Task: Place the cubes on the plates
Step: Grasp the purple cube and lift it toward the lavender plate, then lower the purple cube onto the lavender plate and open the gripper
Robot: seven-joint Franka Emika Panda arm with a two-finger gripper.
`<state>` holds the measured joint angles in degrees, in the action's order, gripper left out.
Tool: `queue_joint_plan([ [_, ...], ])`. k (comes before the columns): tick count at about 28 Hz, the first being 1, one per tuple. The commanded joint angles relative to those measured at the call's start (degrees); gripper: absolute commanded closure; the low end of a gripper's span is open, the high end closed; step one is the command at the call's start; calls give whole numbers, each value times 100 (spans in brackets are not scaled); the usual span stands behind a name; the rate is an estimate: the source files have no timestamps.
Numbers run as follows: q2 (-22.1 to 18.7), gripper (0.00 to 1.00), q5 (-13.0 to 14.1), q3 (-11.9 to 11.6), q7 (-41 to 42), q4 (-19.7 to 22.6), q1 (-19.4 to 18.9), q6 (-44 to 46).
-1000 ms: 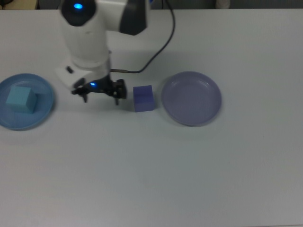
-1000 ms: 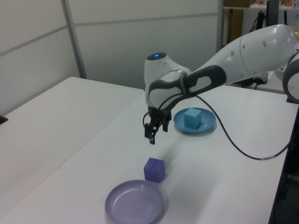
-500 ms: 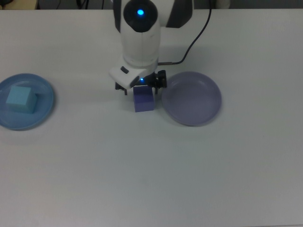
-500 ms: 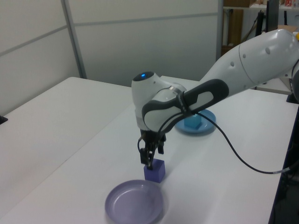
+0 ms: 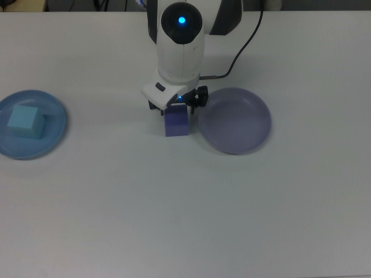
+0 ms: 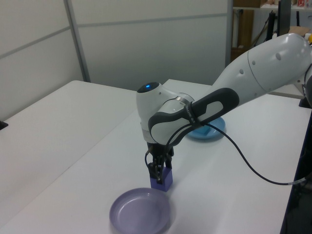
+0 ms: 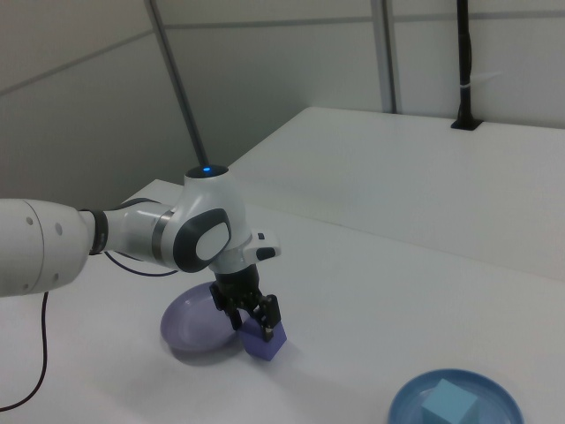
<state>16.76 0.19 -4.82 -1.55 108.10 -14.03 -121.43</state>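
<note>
The violet-blue cube [image 5: 175, 124] [image 7: 270, 341] rests on the white table just left of the pale lavender plate [image 5: 235, 120] [image 7: 188, 329] in the top view. My gripper [image 5: 177, 108] [image 6: 158, 171] [image 7: 253, 316] is lowered onto this cube, open, with a finger on either side of its top. The turquoise cube [image 5: 26, 121] [image 7: 448, 405] sits on the light blue plate [image 5: 55, 124] [image 7: 406, 399] at the top view's far left. In the left view my arm hides most of that plate [image 6: 212, 131] and its cube.
A black cable [image 5: 243, 43] runs from my wrist over the table's far side in the top view. A black post [image 7: 465, 62] stands on a neighbouring table in the right view. Grey wall panels [image 6: 146, 39] close off the back.
My gripper travelled from beside the light blue plate to the violet-blue cube, then dropped lower around it. Neither cube nor plate has moved.
</note>
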Motion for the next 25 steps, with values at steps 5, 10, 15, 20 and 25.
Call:
queue_joint_plan([
  [5,-32,54,-19,-27,-12,71,41,-126],
  [10,-260,57,-19,-27,-21,71,41,-21],
  [15,-682,56,-2,60,-65,-25,-12,356],
  [20,-735,55,-10,491,-161,-228,-12,717],
  [25,-648,54,-90,816,-399,-228,-12,682],
])
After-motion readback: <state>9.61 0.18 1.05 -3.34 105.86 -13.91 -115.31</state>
